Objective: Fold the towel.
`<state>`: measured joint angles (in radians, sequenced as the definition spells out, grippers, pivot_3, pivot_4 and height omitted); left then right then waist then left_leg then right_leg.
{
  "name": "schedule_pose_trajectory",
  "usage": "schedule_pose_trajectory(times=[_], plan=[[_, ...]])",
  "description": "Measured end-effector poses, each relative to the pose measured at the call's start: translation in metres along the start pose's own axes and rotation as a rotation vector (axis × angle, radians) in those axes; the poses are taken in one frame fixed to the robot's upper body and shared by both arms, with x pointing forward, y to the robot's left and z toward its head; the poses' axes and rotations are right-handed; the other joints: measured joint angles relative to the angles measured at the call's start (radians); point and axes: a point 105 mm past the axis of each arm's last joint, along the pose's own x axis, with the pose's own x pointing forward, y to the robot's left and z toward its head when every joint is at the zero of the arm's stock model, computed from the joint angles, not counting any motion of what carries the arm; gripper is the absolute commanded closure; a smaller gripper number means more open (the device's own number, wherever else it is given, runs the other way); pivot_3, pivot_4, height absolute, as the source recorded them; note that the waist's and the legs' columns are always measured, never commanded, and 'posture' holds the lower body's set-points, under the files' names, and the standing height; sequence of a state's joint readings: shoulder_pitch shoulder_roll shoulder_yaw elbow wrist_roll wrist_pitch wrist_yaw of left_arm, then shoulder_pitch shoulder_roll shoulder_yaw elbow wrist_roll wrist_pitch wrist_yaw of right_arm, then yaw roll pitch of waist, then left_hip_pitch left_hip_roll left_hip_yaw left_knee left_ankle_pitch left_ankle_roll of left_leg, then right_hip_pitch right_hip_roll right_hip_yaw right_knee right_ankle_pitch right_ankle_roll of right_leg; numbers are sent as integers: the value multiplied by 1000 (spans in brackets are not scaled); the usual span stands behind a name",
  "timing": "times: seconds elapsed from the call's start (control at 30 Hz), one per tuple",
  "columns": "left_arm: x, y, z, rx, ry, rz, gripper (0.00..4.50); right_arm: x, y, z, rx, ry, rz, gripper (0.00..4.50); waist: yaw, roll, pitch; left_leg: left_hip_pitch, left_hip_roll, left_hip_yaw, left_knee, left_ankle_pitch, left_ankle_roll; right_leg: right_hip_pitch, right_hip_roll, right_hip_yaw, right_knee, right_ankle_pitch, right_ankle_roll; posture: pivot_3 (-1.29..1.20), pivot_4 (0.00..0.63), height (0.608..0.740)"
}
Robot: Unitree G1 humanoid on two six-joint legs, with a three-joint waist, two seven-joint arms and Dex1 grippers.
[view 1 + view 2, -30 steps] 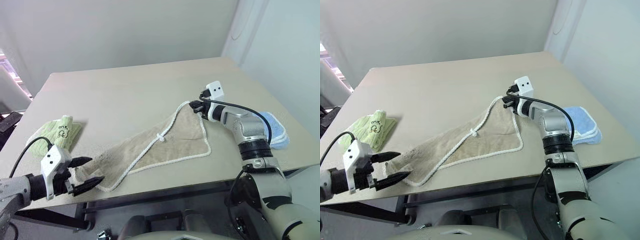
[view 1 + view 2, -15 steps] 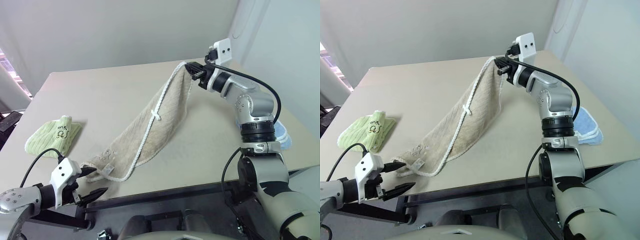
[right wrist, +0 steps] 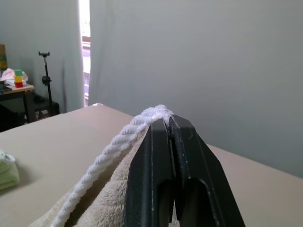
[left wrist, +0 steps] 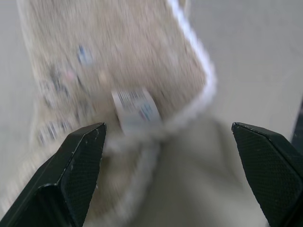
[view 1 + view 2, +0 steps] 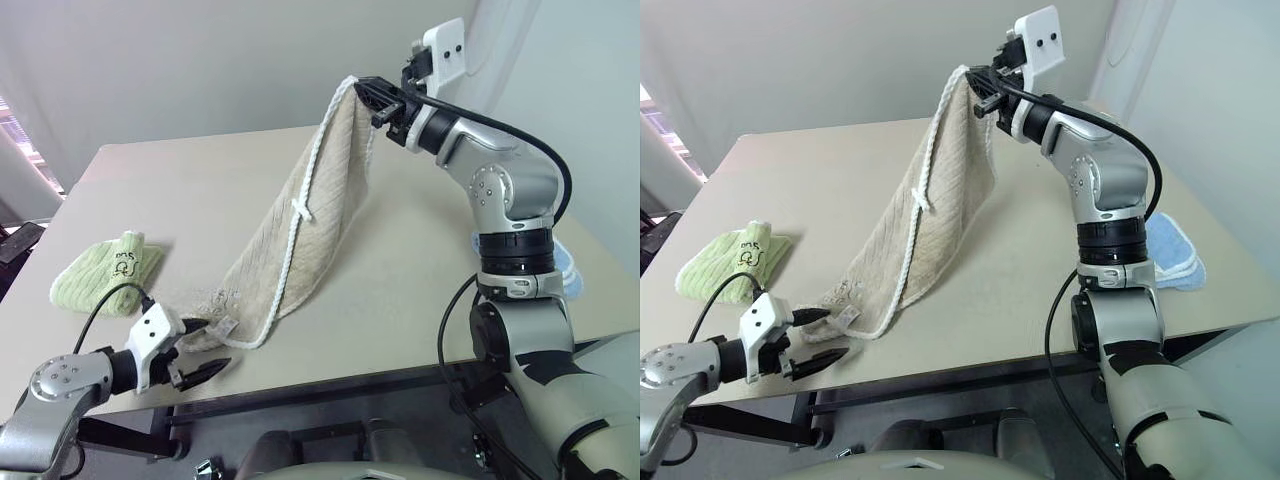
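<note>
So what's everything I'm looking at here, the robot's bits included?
towel: one, beige with white corded edging, one corner lifted high, the lower end trailing on the table near its front edge
label: one, small and white, at the towel's lower corner
green towel: one, light green, folded, on the table's left side
blue towel: one, light blue, folded, on the table's right side behind the right arm
table: one, beige top, under all the towels
right tool: one, black fingers, shut on the towel's top corner, raised above the table
left tool: one, black fingers, open, low at the table's front edge, pointing at the towel's lower corner
</note>
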<state>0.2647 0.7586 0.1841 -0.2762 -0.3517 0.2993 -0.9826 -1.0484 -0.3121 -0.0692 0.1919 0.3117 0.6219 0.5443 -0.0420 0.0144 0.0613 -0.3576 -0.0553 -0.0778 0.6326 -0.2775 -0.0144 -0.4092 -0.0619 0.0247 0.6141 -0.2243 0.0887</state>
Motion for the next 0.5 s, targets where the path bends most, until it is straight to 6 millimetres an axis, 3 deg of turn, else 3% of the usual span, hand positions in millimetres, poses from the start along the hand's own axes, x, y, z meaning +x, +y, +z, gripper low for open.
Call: schedule_pose_trajectory(times=[0.33, 0.5], plan=[[24, -7, 27, -2, -52, -76, 0, 1, 9, 14, -28, -27, 21, 4463, -1, 0, 0, 0, 0, 0, 0, 0, 0, 0, 0, 0, 1, 1, 1, 0, 0, 740], [33, -9, 31, 7, -40, -96, 0, 1, 11, 15, -33, -27, 26, 4463, -1, 0, 0, 0, 0, 0, -1, 0, 0, 0, 1, 0, 1, 1, 1, 0, 0, 740]])
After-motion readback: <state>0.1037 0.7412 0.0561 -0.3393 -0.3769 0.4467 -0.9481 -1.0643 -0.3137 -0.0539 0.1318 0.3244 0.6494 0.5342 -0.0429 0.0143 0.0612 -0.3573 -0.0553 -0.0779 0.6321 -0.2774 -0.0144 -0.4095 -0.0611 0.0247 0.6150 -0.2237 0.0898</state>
